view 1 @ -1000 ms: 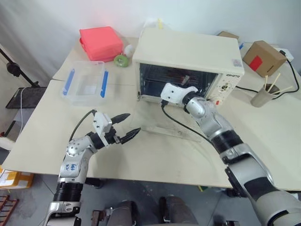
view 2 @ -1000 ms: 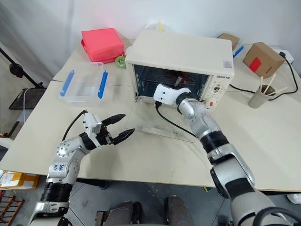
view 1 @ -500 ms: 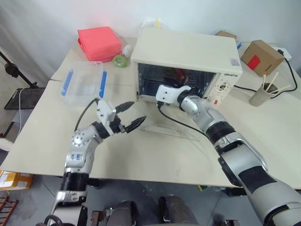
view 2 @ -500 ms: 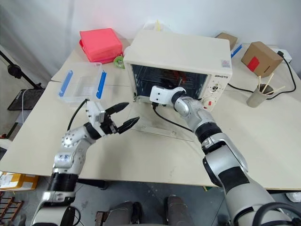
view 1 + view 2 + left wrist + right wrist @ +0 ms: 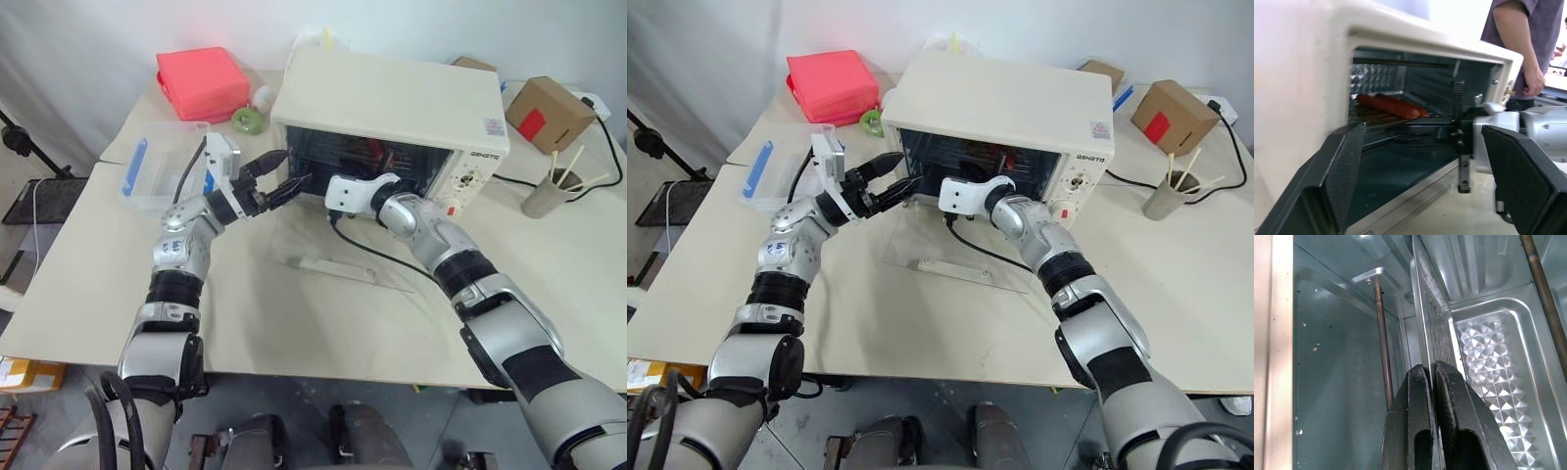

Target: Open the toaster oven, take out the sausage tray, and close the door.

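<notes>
The desk [image 5: 88, 284] is dominated by the toaster oven [image 5: 392, 98], whose door [image 5: 338, 257] is seen lowered flat in front of it. Inside the oven, the sausage tray [image 5: 1396, 120] is seated on its rack, red sausages [image 5: 1391, 105] laid across it. The tray's front rim is pinched by the right claw [image 5: 1431, 382], its fingers clamped together on the metal. The left claw [image 5: 286, 172] is held spread apart at the oven's mouth.

Sausage tray [image 5: 1400, 115] inside toaster oven [image 5: 392, 108]; door [image 5: 343, 250] flat on table [image 5: 98, 274] before it.
</notes>
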Controlling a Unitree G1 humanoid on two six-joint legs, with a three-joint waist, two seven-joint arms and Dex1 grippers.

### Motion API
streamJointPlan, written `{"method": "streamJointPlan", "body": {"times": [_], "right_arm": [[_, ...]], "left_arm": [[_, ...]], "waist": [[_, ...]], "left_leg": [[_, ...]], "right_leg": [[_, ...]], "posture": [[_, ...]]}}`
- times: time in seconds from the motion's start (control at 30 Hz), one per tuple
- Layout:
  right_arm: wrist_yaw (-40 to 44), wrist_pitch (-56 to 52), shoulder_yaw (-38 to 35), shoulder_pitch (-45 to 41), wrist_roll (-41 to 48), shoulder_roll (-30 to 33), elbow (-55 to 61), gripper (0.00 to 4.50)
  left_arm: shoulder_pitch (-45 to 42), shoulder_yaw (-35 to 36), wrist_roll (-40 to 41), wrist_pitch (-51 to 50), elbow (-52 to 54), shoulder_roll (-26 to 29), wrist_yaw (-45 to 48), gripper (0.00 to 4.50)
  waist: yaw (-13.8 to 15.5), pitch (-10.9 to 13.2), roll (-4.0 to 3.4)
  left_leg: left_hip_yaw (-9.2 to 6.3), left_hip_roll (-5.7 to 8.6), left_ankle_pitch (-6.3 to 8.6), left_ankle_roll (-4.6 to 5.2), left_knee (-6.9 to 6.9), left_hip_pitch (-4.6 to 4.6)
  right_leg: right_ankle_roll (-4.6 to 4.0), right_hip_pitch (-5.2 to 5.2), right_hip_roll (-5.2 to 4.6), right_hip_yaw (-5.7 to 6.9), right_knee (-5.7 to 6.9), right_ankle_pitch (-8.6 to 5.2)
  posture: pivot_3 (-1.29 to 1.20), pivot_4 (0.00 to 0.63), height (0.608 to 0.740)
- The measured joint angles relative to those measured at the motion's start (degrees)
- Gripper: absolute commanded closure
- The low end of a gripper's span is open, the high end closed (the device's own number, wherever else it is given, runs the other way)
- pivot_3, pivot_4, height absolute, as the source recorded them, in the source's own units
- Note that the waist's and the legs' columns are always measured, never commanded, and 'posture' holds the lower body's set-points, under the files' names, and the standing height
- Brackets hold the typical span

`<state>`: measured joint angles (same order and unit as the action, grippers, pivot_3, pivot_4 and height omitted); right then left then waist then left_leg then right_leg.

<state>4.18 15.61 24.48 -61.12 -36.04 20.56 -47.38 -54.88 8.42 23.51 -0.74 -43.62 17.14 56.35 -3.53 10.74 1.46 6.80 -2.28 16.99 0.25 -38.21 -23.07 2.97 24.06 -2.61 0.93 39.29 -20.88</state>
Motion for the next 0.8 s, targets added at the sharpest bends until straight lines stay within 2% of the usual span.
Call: {"method": "streamJointPlan", "body": {"times": [0.47, 0.6, 0.8], "right_arm": [[14.0, -8.3, -3.0, 18.5, 0.8, 3.9, 34.7, 4.47], [18.0, -11.7, -4.0, 25.3, 1.4, 4.4, 45.6, 4.47], [20.6, -14.5, -5.1, 30.0, 1.2, 5.7, 53.9, 4.47]], "left_arm": [[-4.3, 1.0, -0.6, 2.6, -7.7, -0.7, 2.4, 0.47], [-5.1, 1.3, -0.5, -0.5, -8.3, -0.4, 2.3, 0.47], [-4.6, 1.7, -0.5, -3.7, -8.3, 1.0, 2.8, 0.47]], "waist": [[0.3, 0.0, 0.0], [0.5, 0.0, 0.01], [0.7, 0.0, 0.01]], "left_leg": [[-0.05, -0.01, -0.01, -0.02, -0.09, 0.0], [-0.05, 0.0, -0.02, -0.02, -0.2, 0.0], [-0.06, 0.0, -0.01, -0.01, -0.47, -0.01]], "right_leg": [[0.0, 0.05, 0.02, 0.03, 0.19, 0.0], [0.0, 0.04, 0.02, 0.02, 0.24, 0.0], [0.0, 0.04, 0.02, 0.0, 0.34, 0.0]], "posture": [[0.0, 0.15, 0.74], [0.0, 0.15, 0.74], [0.0, 0.15, 0.74]]}}
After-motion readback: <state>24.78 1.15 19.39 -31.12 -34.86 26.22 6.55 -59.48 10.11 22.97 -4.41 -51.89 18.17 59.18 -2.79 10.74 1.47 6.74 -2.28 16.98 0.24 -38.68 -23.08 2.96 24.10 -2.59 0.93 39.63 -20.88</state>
